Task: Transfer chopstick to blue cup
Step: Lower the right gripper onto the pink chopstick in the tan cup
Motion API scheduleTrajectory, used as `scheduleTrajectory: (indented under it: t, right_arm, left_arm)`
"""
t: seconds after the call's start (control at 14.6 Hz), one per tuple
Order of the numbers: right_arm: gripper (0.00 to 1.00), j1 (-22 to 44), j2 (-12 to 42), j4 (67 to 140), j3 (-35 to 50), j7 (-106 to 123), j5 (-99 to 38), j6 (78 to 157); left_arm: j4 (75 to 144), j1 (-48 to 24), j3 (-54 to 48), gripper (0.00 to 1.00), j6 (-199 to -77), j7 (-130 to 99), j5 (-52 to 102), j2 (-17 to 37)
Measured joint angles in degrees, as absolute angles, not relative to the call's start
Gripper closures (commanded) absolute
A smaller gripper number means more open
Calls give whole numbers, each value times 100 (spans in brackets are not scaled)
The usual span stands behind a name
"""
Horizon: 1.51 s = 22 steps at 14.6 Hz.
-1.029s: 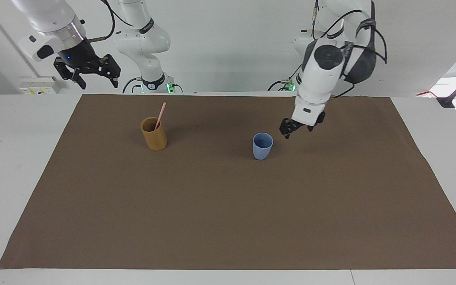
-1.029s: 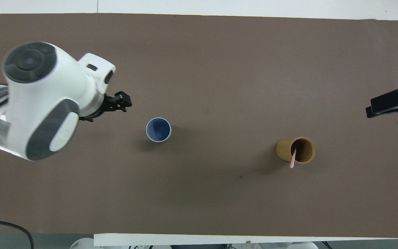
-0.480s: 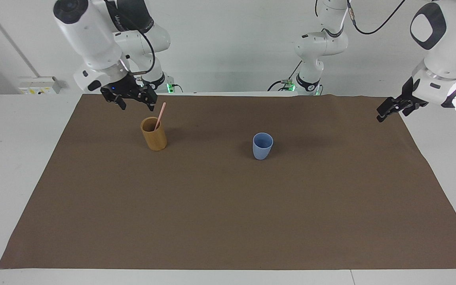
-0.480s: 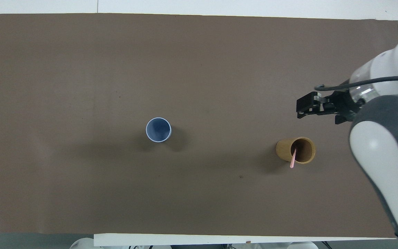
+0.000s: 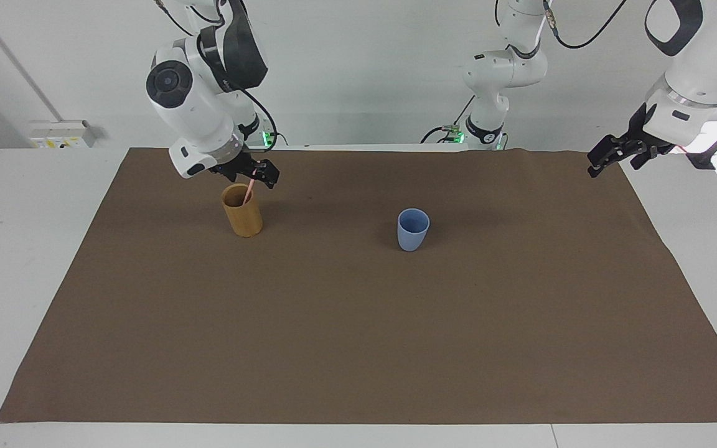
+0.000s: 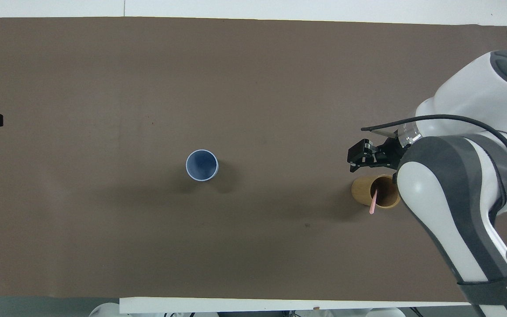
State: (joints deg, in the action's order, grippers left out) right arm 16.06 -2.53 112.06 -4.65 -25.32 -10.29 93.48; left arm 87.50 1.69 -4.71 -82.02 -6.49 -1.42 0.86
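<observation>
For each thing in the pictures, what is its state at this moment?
chopstick: leaning inside the wooden cup, not gripped.
wooden cup: upright, holds the chopstick.
blue cup: upright, empty.
right gripper: open, at the chopstick's top, over the wooden cup.
left gripper: open, waiting over the mat's edge.

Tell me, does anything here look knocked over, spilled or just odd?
Nothing stands out. The wooden cup and blue cup stand upright on the brown mat. The chopstick leans in the wooden cup. The right gripper is open at the chopstick's top; the left gripper waits, open, at the mat's edge.
</observation>
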Motion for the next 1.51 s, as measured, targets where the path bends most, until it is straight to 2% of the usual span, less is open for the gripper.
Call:
scheduleTrajectory:
  t: [0.21,0.41,0.69,1.3,1.51]
  right_arm:
    - [7,1606,-256,11524,-468,-2534,-1039,9352]
    - [18,1606,-259,11818,-468,-2538,-1068,9353]
    - [25,1577,-268,11994,-471,-2538,-1080,9332]
    - [77,1546,-334,12083,-471,-2538,-1088,9201]
    - [83,1481,-337,12107,-473,-2538,-1089,9108]
  left_arm:
    - [8734,169,-472,0,-8087,-291,-81,74]
    - [8730,169,-472,0,-8080,-212,-77,53]
    - [8732,174,-470,0,-8055,-203,-78,52]
    - [8734,195,-424,0,-8022,-203,-78,52]
    - [8734,195,-424,0,-8020,-203,-78,52]
